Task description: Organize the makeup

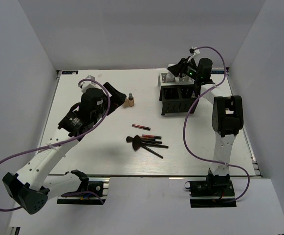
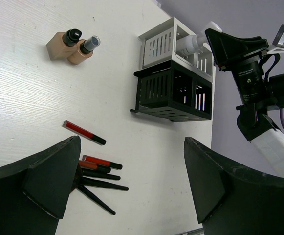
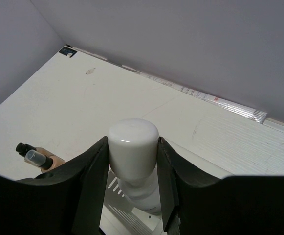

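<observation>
1. Stretches the right arm up and back, wrist bent over the white box [image 1: 168,78] behind the black mesh box [image 1: 181,100].
2. Clamps the right gripper [image 3: 133,166], jaws half-closed, on the white-capped bottle [image 3: 133,142] over that box.
3. Folds the left arm at mid-left, with the left gripper [image 2: 132,161] spread wide, empty, near the tan bottles [image 1: 129,101].
4. Has pencils and brushes [image 1: 146,142] lying mid-table.

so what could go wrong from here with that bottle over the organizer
1. The right jaws pinch the white-capped bottle by its cap above the white rack; released off-centre, it may catch a rim and tip.
2. The two tan bottles stand upright close to the open left jaws; a sweep could topple them.
</observation>
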